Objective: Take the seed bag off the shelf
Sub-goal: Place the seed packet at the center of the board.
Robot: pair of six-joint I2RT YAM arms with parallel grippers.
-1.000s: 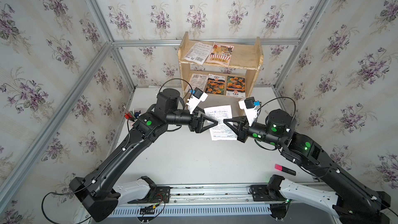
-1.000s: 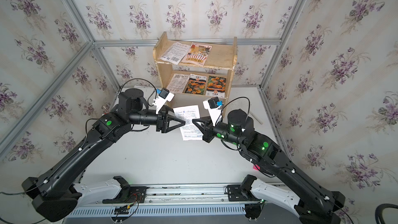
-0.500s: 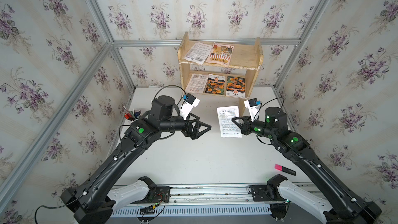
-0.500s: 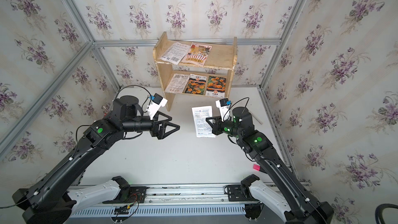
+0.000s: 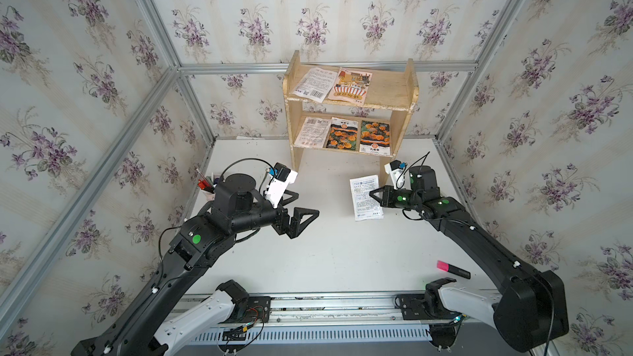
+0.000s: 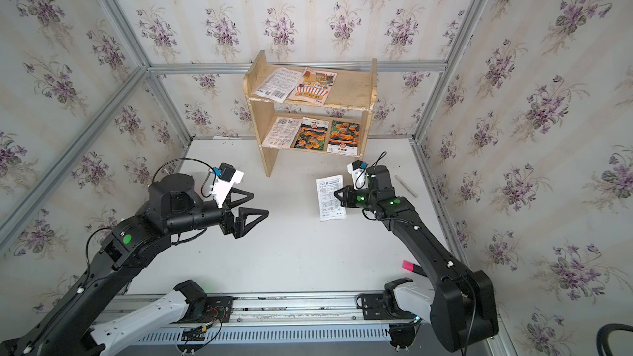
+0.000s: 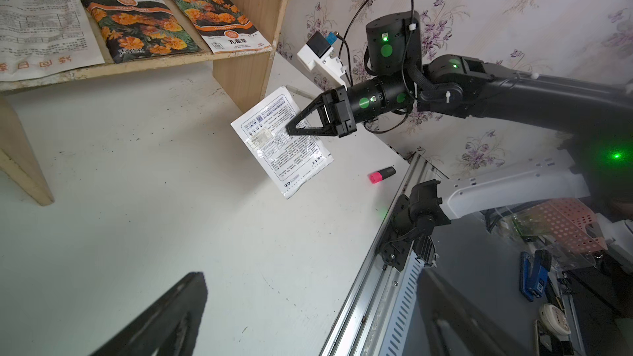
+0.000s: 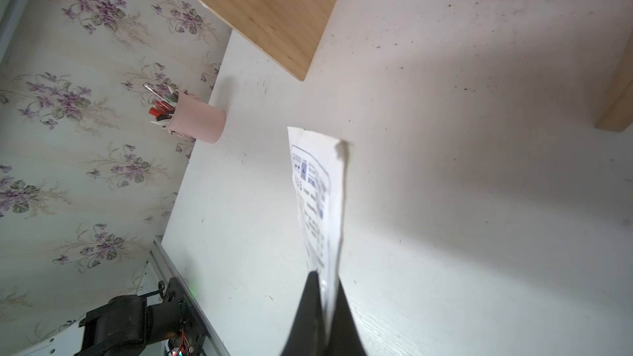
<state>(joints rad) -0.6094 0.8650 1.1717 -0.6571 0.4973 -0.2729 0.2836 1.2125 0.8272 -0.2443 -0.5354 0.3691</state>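
We find the right claw (image 5: 371,195) pressed together on the edge of a white seed bag (image 5: 364,200). The right wrist view shows the pinch plainly: two black fingertips (image 8: 308,309) sandwich the packet's rim. The seed bag is off the shelf (image 5: 387,92), hanging tilted from the claw just in front of the shelf's right-hand leg, right of centre in both top views. Whether its low corner brushes the counter (image 5: 325,251) we cannot tell.

The left claw (image 5: 307,204) stands spread wide, gripping nothing, left of centre in the frame and well apart from the bag.

Writing. The held bag shows us its printed back: a bordered block of small dark text with a code square, too fine to read. Lower tier of the shelf, left to right in the top views: a white text-side packet (image 5: 312,131), a dark orange-flower packet (image 5: 342,133), a second flower packet (image 5: 375,133). On that last one we read "孔雀草" in the left wrist view. Upper tier: a barcode packet (image 5: 313,83) touching a striped colourful packet (image 5: 352,85); their print is too small for us.

Surface and room. The counter is white, scuffed and speckled with dark bits. A pink-capped marker (image 5: 454,269) lies at lower right of the frame; a pink cup (image 8: 197,123) of pens stands by the left wall. The walls (image 5: 239,11) carry pale paper with purple flower sprigs; aluminium rails (image 5: 239,69) run along the corners.
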